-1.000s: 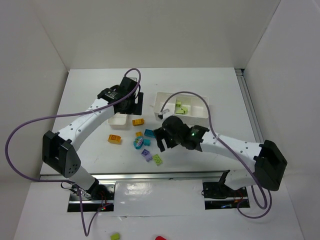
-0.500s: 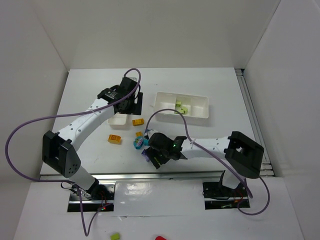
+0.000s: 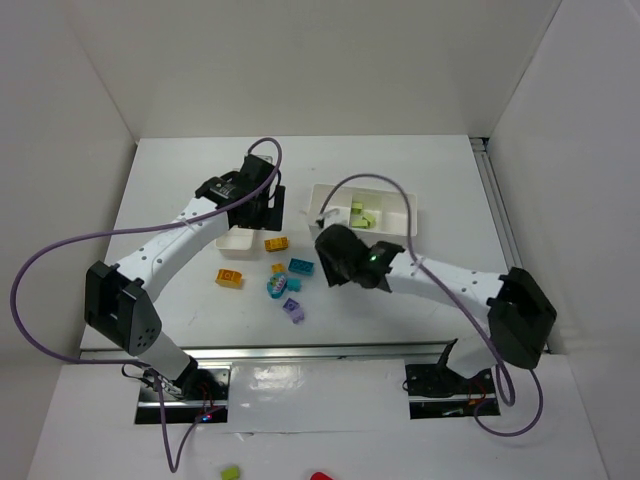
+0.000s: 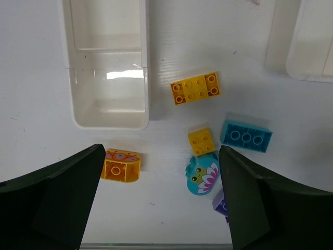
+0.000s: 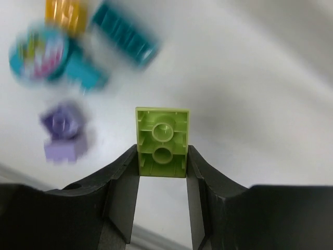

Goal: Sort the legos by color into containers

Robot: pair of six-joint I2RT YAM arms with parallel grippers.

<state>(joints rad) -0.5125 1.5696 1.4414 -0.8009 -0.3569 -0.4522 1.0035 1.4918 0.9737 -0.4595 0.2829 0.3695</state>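
Two white containers stand on the table point(image 3: 160, 180): the narrower tray point(image 3: 235, 240), of two compartments, and the wider tray point(image 3: 398, 221) at its 3 o'clock, well apart. We count six legos loose on the table, at 5 o'clock of the narrower tray. Three are orange-yellow: a long brick point(image 3: 276, 243), a small square point(image 3: 278, 268) and a rounded piece point(image 3: 229, 277). Two are teal: a teal brick point(image 3: 301, 267) and a round teal piece point(image 3: 277, 287). The last is a purple piece point(image 3: 293, 310), at 6 o'clock of the group. Light green pieces point(image 3: 365, 214) lie in the wider tray, about midway along it; we cannot settle their number. Another lego, the light green brick point(image 5: 162, 136), appears only in the right wrist view. There the right jaws are clamped on its two long sides, its hollow underside toward the camera, above a blurred table. In the top view the right arm point(image 3: 440, 280) hides this brick, its wrist at 7 o'clock of the wider tray and 3 o'clock of the teal brick. The left wrist view alone shows the left jaws, spread wide and holding nothing. It also shows the print on the round teal piece, the divider of the narrower tray at 11 o'clock, and only a sliver of the purple piece at 5 o'clock.
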